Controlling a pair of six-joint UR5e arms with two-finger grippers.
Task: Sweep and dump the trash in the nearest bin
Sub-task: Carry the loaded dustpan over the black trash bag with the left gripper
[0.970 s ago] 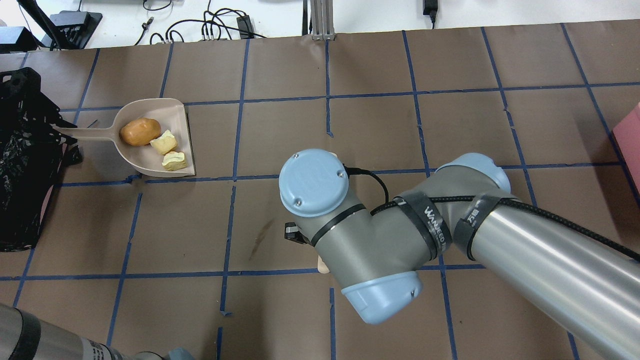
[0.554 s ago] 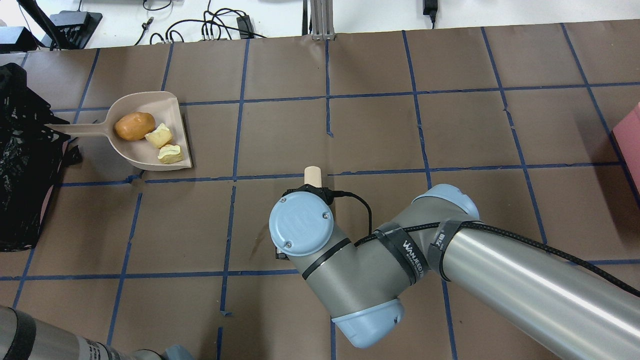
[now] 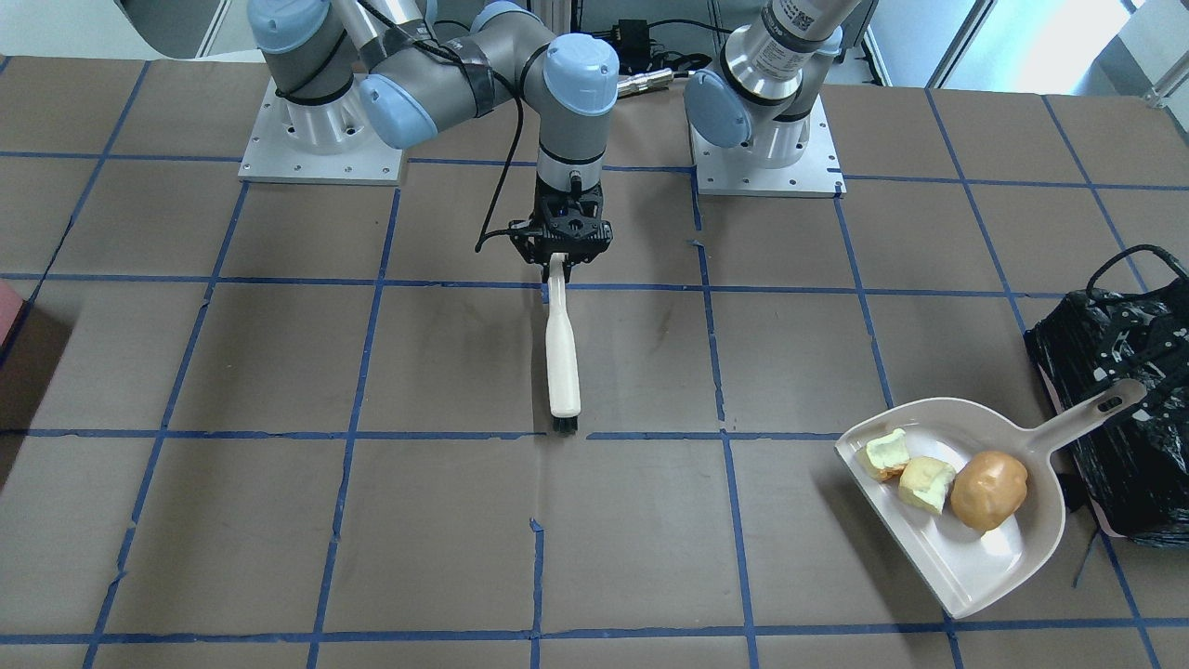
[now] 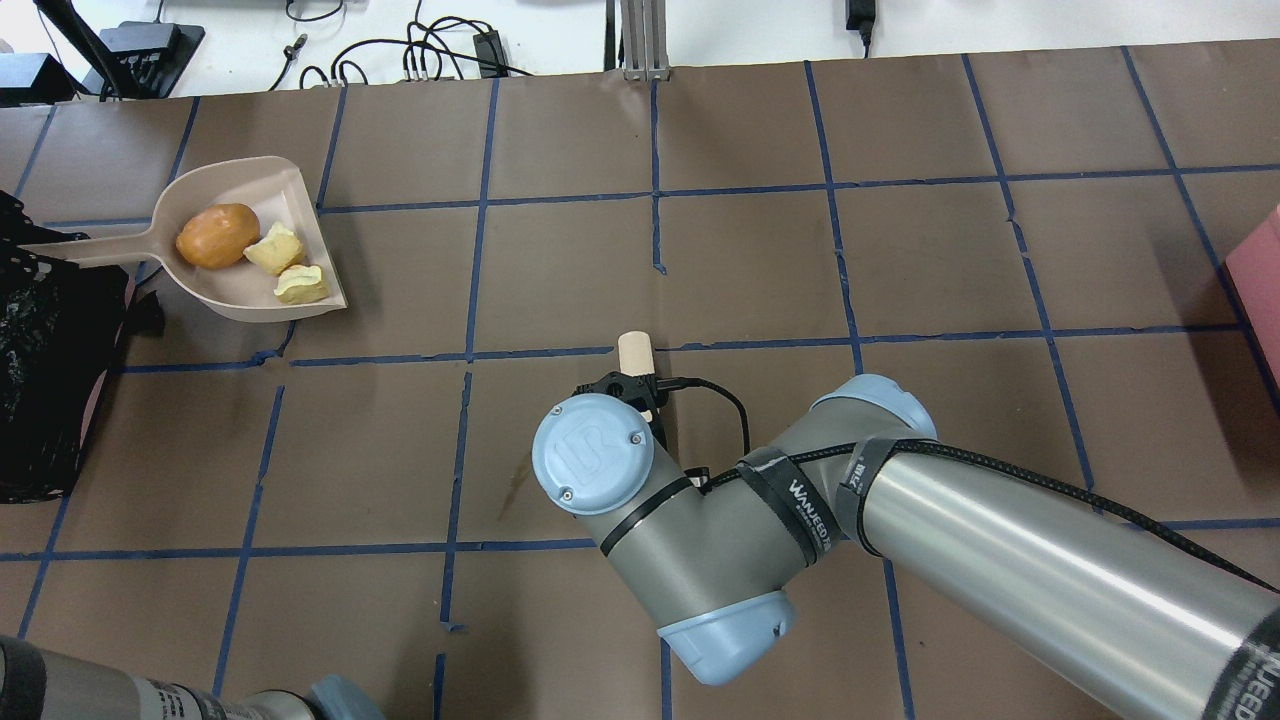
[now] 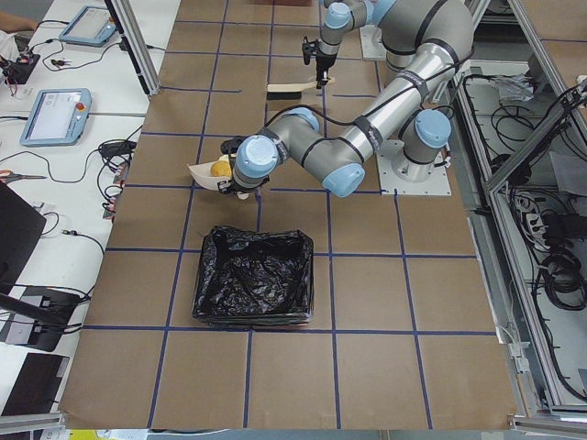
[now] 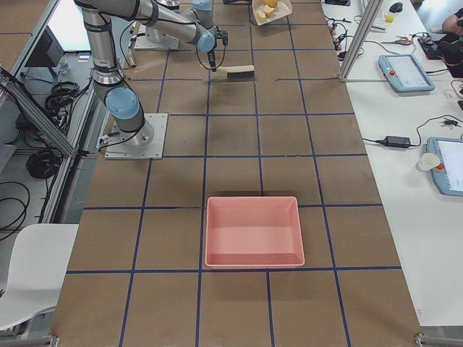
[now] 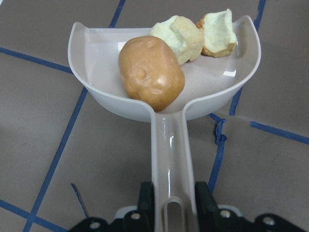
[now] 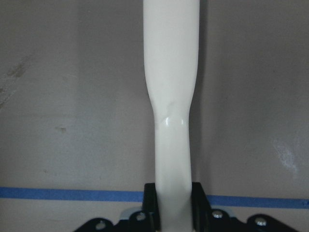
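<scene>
The left gripper (image 7: 174,193) is shut on the handle of a beige dustpan (image 7: 96,53). The pan holds the trash: a brown bun (image 7: 151,72) and two pale chunks (image 7: 178,36) (image 7: 219,34). In the overhead view the dustpan (image 4: 240,290) is at the far left, its handle reaching over the black-bagged bin (image 4: 40,380); the bun (image 4: 216,235) lies nearest the handle. The right gripper (image 3: 557,265) is shut on the handle of a white brush (image 3: 563,353) that lies at the table's middle, bristles away from the robot.
A pink tray with no bag (image 6: 253,231) sits far off at the table's right end, just showing at the overhead view's right edge (image 4: 1262,270). The right arm's elbow and wrist (image 4: 590,455) hang over the middle of the table. Blue tape lines grid the brown surface.
The dustpan with the trash has moved left and slightly farther from the robot, toward the black-bagged bin. The right arm has come down lower, and the brush tip now shows beyond its wrist.
</scene>
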